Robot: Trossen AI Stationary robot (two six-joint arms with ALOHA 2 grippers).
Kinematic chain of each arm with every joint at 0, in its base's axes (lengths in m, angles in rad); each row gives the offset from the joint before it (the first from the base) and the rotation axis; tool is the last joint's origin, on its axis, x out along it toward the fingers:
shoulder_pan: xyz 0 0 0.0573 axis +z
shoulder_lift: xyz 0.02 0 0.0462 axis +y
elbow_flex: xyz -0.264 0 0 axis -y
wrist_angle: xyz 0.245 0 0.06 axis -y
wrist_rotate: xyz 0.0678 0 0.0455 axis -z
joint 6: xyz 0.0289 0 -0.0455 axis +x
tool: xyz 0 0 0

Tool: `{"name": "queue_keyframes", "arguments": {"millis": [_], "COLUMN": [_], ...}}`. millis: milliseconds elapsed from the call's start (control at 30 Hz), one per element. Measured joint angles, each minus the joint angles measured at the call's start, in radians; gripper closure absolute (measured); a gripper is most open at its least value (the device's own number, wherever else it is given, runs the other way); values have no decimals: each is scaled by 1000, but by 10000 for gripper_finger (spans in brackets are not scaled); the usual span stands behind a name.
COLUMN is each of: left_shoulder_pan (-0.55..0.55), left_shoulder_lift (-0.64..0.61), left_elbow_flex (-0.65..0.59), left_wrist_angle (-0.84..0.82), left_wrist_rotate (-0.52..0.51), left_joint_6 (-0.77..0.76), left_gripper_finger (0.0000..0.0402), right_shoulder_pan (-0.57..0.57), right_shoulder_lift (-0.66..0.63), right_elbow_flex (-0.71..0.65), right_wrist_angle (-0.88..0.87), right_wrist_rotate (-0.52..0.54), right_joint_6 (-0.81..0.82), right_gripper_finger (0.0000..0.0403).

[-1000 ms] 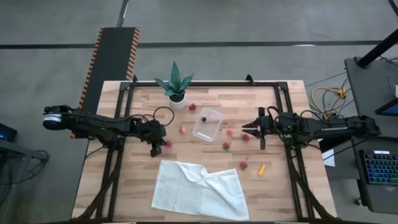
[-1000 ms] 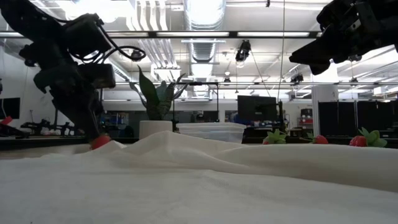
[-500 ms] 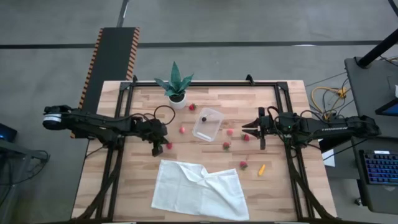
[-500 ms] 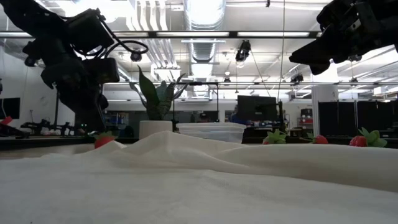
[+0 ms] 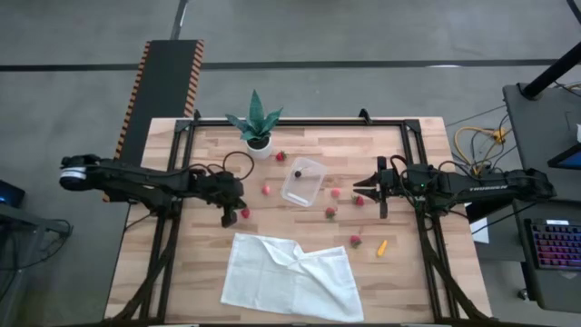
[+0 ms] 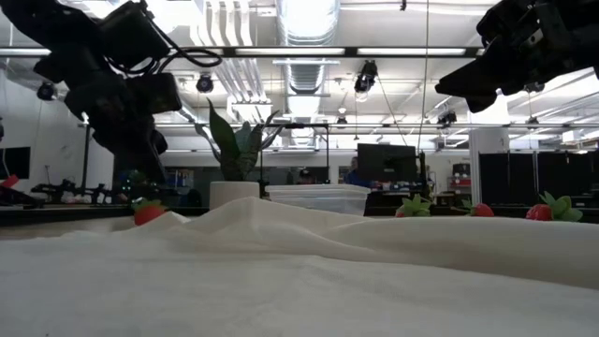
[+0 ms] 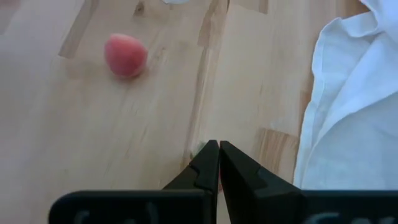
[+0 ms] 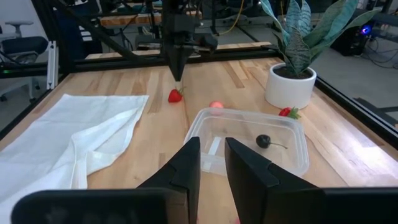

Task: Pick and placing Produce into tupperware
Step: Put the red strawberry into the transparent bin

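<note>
Left claw (image 5: 229, 215): hovering left of centre in the high view, fingers pressed together with nothing between them; in the left wrist view the closed fingertips (image 7: 213, 163) are pointing down at the tabletop (image 5: 209, 263).
Strawberry by left claw (image 5: 244, 213): lying on the wood just right of the claw tip, apart from it; in the low view it is sitting at lower left (image 6: 149, 212), below the claw.
Pink piece (image 5: 267, 189): lying between the left claw and the tupperware.
White cloth (image 5: 290, 277): spreading across the lower centre of the high view.
Potted plant (image 5: 256, 125): standing at upper centre, with a strawberry (image 5: 280, 156) just right of it.
Tupperware (image 5: 303, 181): sitting at centre, holding the dark berry (image 5: 298, 173).
Loose strawberries: lying right of the tupperware at (image 5: 335, 193), (image 5: 329, 213), (image 5: 359, 201) and lower at (image 5: 355, 240).
Orange-yellow piece (image 5: 381, 247): lying at lower right.
Right claw (image 5: 377, 187): waiting right of centre, fingers narrowly parted, holding nothing.
</note>
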Motion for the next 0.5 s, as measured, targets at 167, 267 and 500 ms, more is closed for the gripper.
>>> {"name": "queue_keyframes", "arguments": {"millis": [167, 267, 500], "left_shoulder_pan": [1, 2, 33], "left_shoulder_lift": [-15, -15, -18], "left_elbow_flex": [-7, -17, -16], "left_wrist_angle": [-27, -32, -25], "left_wrist_rotate": [-25, -22, -11], "left_joint_6": [7, -14, -102], "left_gripper_finger": [401, 402, 400], "right_shoulder_pan": [0, 0, 0], "right_shoulder_lift": [0, 0, 0], "right_elbow_flex": [0, 0, 0], "right_wrist_angle": [0, 0, 0], "right_wrist_rotate": [-1, -1, -1], "right_joint_6": [0, 0, 0], "right_gripper_finger": [328, 325, 330]}}
